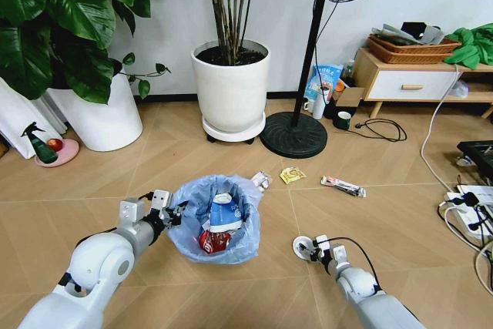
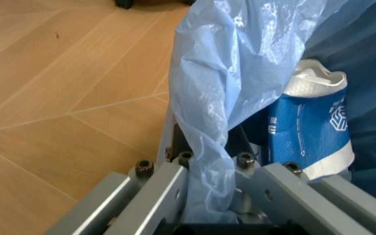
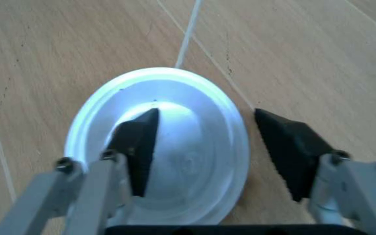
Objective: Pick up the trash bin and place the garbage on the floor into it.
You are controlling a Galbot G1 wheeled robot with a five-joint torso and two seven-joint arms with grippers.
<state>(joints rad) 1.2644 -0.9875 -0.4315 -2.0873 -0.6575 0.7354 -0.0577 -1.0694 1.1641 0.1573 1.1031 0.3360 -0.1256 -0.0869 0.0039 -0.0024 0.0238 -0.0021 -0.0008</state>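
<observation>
My right gripper (image 3: 204, 147) hangs spread around the white round disc (image 3: 165, 147) on the floor, one pad over it, one just beyond its rim, not yet closed. My left gripper (image 1: 171, 213) pinches the bag-lined rim of the trash bin (image 1: 192, 233), which already holds a blue-white carton (image 1: 224, 213) and something red. I judge it partway: a yellow wrapper (image 1: 292, 176) and a long thin wrapper (image 1: 343, 186) lie beyond.

Your left pincer (image 2: 209, 196) is clamped on the crinkly light-blue plastic bag (image 2: 230, 83) lining the bin; a crushed blue-white carton (image 2: 309, 129) sits inside.
</observation>
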